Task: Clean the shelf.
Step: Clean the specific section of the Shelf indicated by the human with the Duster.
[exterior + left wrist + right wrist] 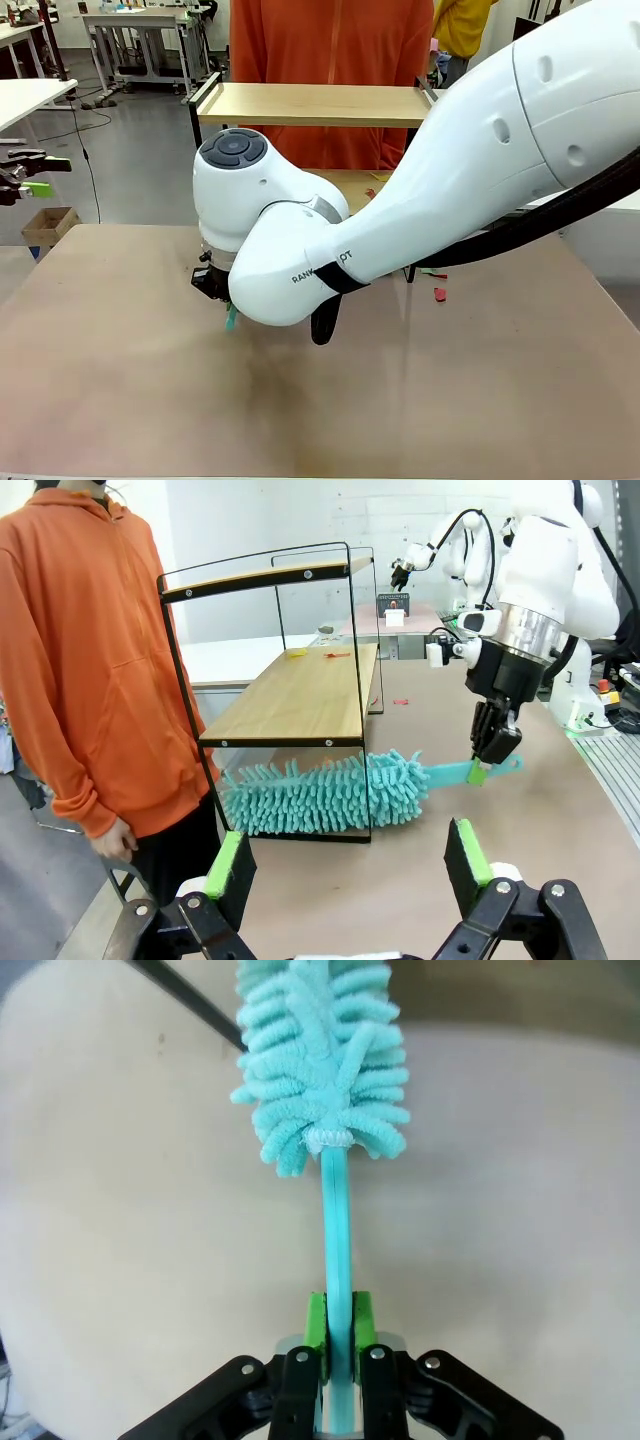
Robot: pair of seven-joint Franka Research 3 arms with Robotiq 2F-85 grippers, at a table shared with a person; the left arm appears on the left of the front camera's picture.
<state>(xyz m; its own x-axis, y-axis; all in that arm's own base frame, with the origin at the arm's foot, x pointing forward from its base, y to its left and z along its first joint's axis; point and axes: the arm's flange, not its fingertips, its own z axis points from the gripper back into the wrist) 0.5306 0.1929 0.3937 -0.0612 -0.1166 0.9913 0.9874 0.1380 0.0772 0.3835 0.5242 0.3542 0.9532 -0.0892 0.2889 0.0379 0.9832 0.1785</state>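
Shelf [300, 695] stands ahead of your L tool [345, 865], at the counter's [120, 350] far edge, w/ a person [90, 660] in orange just beyond it. Teal duster [320, 795] head lies under the lower board, poking out past the frame's end post toward your R tool [490, 765]. R tool is clamped tight on the duster handle, fluffy head straight out beyond its tips. L tool gapes wide, nothing in it. Open counter btwn L tool & shelf, bare counter either side of R tool.
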